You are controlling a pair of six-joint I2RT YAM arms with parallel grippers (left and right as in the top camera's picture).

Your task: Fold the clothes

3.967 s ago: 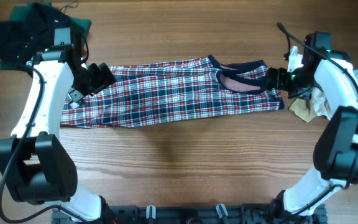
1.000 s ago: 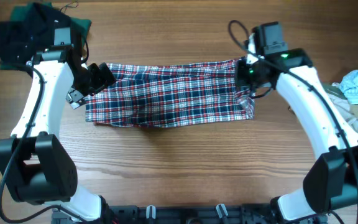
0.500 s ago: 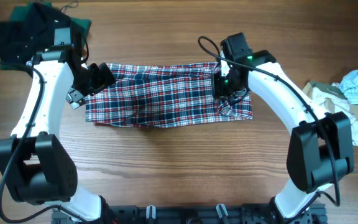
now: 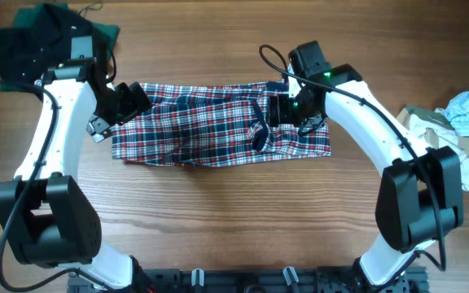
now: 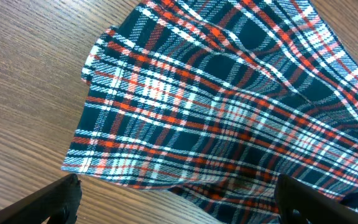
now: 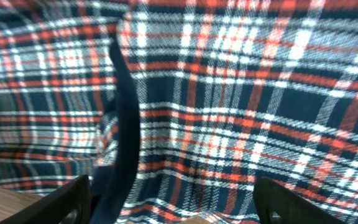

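Observation:
The clothes (image 4: 210,122) are a red, navy and white plaid piece lying flat across the middle of the table, its right end folded back over itself. A navy waistband trim (image 4: 259,134) lies loose on top near the fold and shows as a dark strip (image 6: 126,124) in the right wrist view. My right gripper (image 4: 287,114) hovers just over that fold, jaws wide apart (image 6: 179,205), nothing between them. My left gripper (image 4: 133,99) stands open (image 5: 179,202) over the cloth's left end (image 5: 166,112), holding nothing.
A heap of dark and green garments (image 4: 31,41) sits at the back left corner. A pile of pale and light-blue garments (image 4: 454,122) lies at the right edge. Bare wooden table (image 4: 234,212) stretches in front of the plaid cloth.
My right gripper carried the cloth's right end leftward, folding it over, then opened and let it go. The navy trim dropped onto the plaid. The left arm stayed still.

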